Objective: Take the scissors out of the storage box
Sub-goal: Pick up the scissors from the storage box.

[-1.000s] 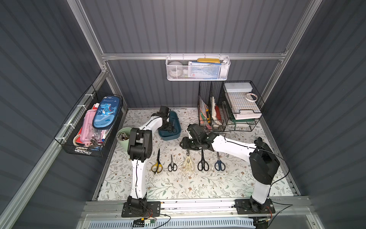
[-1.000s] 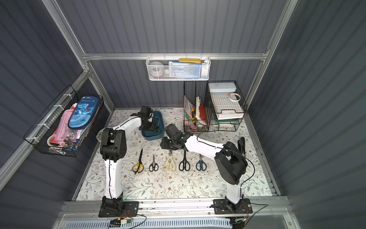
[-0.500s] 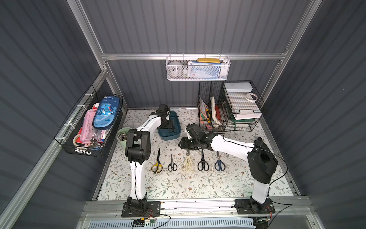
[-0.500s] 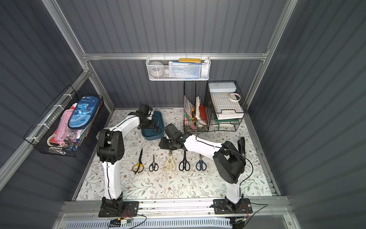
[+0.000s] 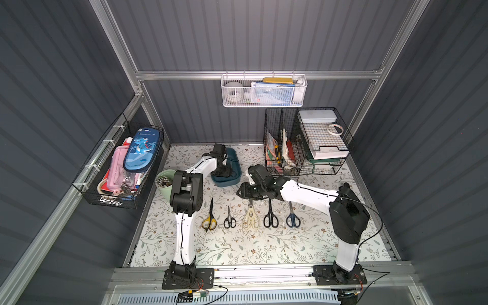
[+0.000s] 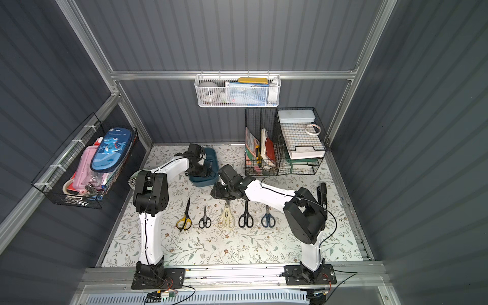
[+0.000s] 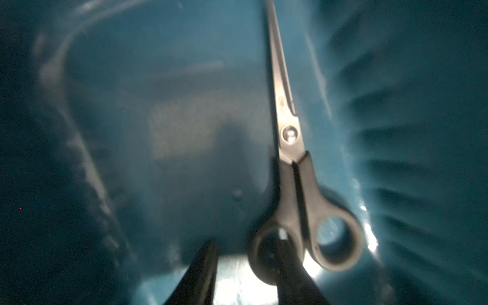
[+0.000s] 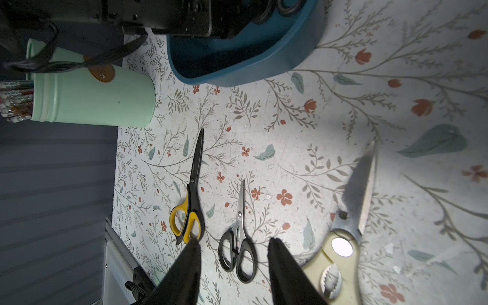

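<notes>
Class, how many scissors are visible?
6. Five in a row on the mat: yellow pair, small black pair, cream pair, black pair, blue pair. Sixth pair inside the storage box; others possibly hidden.

The only word that can be read is "Dinosaur", printed in pale letters at the upper end of the blue pencil case (image 5: 139, 151) in the black wire basket (image 5: 105, 196) on the left wall, while other markings stay too small to read.
</notes>
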Motion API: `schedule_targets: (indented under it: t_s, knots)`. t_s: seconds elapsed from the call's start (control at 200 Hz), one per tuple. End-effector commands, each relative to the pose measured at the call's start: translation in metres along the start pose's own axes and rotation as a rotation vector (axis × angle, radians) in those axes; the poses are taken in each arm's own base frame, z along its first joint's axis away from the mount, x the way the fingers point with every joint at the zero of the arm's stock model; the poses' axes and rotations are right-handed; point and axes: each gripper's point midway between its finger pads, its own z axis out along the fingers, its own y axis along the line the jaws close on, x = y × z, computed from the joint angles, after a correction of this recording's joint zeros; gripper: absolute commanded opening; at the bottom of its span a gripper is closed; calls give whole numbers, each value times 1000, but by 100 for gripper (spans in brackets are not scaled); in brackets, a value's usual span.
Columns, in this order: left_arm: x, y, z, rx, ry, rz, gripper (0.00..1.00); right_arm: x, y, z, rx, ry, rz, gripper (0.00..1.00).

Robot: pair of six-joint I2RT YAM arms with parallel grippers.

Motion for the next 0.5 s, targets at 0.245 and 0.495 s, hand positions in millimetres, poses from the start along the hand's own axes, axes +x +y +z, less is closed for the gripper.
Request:
schedule_targets:
  t_s: [0.245, 0.495]
  knots:
    - [38, -3, 56, 68, 145, -39, 16, -5, 5, 7, -15, 7, 1, 46]
    - [19, -6, 40, 111, 81, -14, 0, -10, 3, 1, -11, 0, -9, 46]
